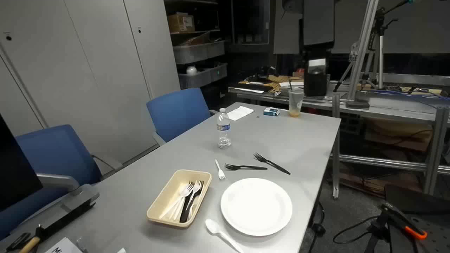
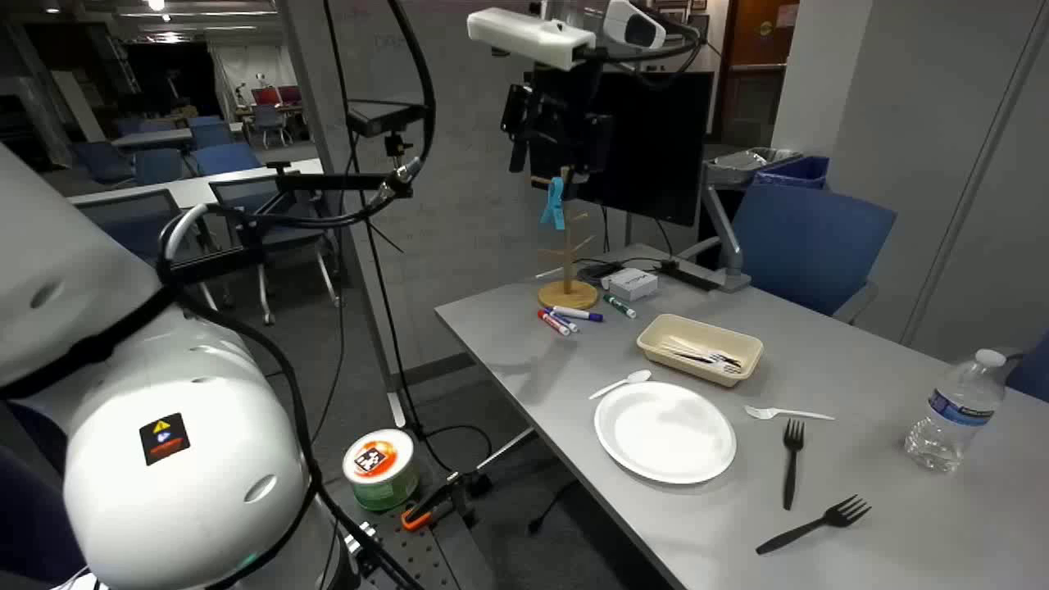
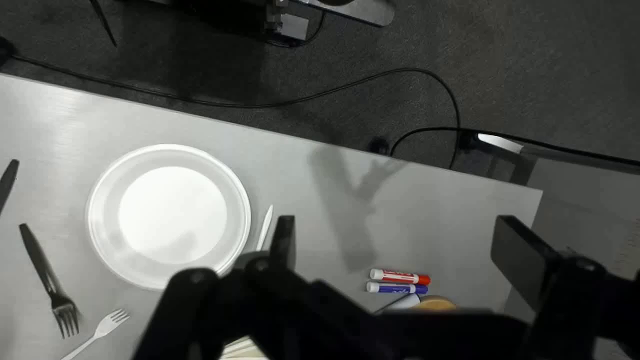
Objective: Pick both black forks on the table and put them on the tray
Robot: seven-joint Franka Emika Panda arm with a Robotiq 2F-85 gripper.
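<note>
Wrist view | tray [image 1: 172,189]: apparently mostly hidden | one black fork [image 3: 7,182]: cropped

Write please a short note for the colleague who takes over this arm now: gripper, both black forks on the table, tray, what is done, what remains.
Gripper: open, jaws apart with nothing between, raised above the table.
On the table: one black fork near the white fork, the other black fork farther from it.
Tray: same table, holding white utensils and some black ones.
Done: neither loose black fork is on the tray yet.
Left: pick both, place them there.
</note>
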